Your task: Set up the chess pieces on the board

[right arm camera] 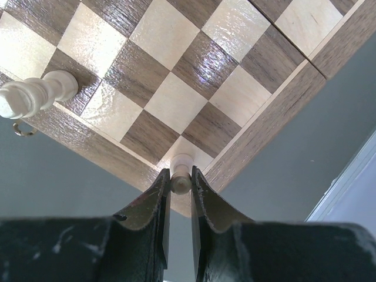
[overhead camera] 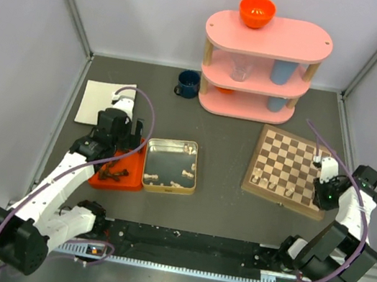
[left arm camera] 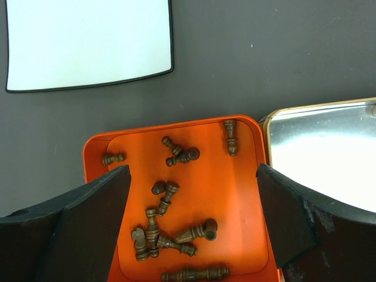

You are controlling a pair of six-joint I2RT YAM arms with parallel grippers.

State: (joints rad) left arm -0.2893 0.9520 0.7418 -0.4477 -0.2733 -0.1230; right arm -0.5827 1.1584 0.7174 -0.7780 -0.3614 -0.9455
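The right gripper [right arm camera: 180, 187] pinches 1 cream chess piece [right arm camera: 182, 164] between nearly closed jaws, at the corner square of the board [right arm camera: 176, 106]. A second cream piece [right arm camera: 35, 97] sits left of the jaws. The left gripper [left arm camera: 192, 179] hangs with jaws spread wide over the orange tray [left arm camera: 238, 188]; dark pieces [left arm camera: 167, 235] lie between them, and the silver tin [left arm camera: 320, 158] is just right.

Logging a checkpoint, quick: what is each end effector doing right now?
Left end effector: open, empty, over the tray.
Right end effector: closed on a cream piece at a corner of the board.
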